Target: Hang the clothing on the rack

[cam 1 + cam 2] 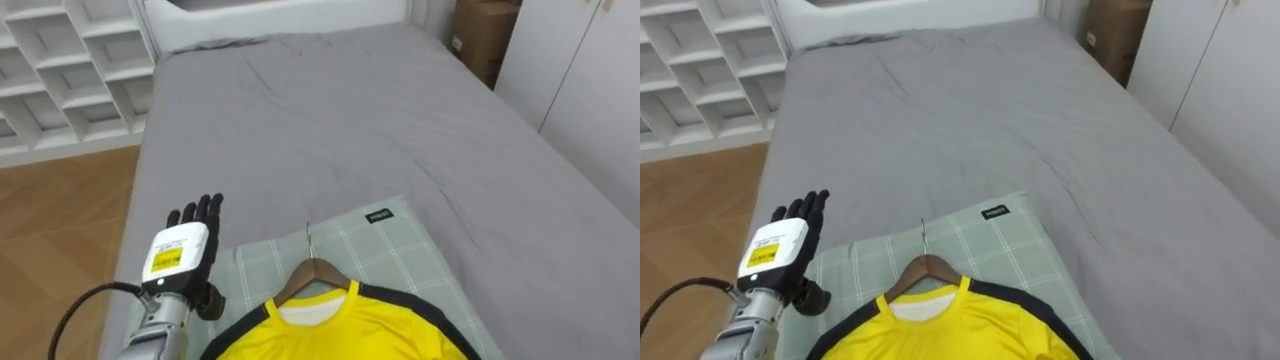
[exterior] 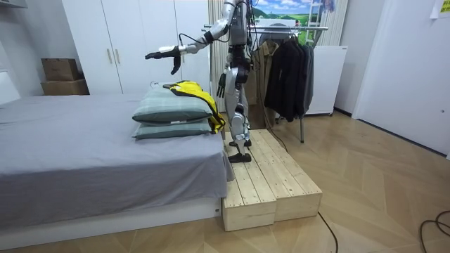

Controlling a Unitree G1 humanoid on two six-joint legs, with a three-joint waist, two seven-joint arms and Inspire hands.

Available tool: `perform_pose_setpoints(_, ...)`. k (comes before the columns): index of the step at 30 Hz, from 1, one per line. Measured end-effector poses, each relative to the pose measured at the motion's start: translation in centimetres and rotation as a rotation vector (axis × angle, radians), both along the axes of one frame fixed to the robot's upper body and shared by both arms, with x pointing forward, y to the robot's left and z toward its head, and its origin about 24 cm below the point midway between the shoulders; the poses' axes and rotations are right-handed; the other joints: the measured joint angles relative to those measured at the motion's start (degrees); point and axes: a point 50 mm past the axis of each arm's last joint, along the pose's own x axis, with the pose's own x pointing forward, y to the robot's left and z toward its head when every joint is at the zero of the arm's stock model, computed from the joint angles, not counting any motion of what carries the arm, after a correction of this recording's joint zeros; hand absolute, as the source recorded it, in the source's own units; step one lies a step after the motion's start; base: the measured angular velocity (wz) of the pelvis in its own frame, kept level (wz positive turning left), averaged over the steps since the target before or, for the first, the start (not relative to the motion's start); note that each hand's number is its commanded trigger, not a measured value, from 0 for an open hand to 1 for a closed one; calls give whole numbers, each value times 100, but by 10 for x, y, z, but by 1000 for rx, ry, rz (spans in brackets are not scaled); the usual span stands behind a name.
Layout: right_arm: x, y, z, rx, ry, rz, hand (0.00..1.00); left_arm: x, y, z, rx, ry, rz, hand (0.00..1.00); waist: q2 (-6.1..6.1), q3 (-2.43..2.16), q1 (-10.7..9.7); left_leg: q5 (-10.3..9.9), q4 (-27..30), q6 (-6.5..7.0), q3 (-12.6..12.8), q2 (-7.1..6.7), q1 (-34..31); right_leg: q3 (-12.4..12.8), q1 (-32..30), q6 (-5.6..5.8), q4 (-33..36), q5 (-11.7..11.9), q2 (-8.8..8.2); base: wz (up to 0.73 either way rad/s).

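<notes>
— White shelving [image 1: 70, 70] and wooden floor [image 1: 60, 220] occupy the far left of the head views. What lies next to them?

— Left hand [image 1: 185, 250], raised over the bed's near left edge. Its back faces the camera, its fingers are straight and slightly spread, and it has hold of nothing. It is near the pillow's left border but apart from it.

— And the centre?

— Grey bed [image 1: 350, 120], running away from the camera. At its near end lies a green checked pillow [image 1: 390, 250]. On the pillow lies the yellow shirt [image 1: 350, 325], flat, with dark trim at the shoulders. It is already on a wooden hanger [image 1: 315, 272], whose metal hook points up the bed.

— Far right?

— Cardboard box [image 1: 485, 35] past the bed's far corner, then white wardrobe doors [image 1: 590, 90].

— How does the room view read, left to right?

— Bed, then two stacked pillows with the shirt draped on top. Next comes the robot, upright on a wooden platform [image 2: 271, 176] set against the bed's end, its left arm stretched level above the pillows. The right hand [image 2: 221, 86] hangs low beside the hip, and it is open. Behind the robot stands a clothes rack [image 2: 288, 67] hung with dark garments.
</notes>
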Motion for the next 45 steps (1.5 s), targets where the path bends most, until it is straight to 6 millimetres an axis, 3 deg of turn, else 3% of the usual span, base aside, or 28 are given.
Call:
perform_pose_setpoints(6,9,1,2,-19,-15,21,0,-4,6,-10,-128,57,64,0,-37,24,-23,7,-13,-5,42,14,-81,-6,-86,-2,1,1,1,-1)
perform_pose_setpoints(12,15,5,3,-10,-23,33,0,-1,11,-20,-177,162,103,0,-155,101,-32,17,-21,8,130,36,-194,56,-254,-2,71,1,-2,-5)
perform_pose_setpoints(16,18,10,2,-6,-4,53,0,1,7,-24,-205,252,83,0,-174,102,-44,17,24,8,153,42,-304,55,-342,-2,76,6,2,0)
perform_pose_setpoints(18,18,13,2,0,-3,60,0,0,6,-28,-211,295,73,0,-177,103,-69,19,19,12,363,83,-310,37,-342,-1,76,6,4,4)
perform_pose_setpoints(33,17,14,1,-9,24,89,0,-7,-6,-42,-223,530,-41,0,-174,100,-58,24,18,17,372,90,-278,44,-313,-1,83,6,6,0)
perform_pose_setpoints(45,22,13,3,-14,18,92,0,-12,-3,-48,-220,589,-20,0,-113,61,-49,24,26,17,372,90,-240,49,-285,-2,85,6,3,0)
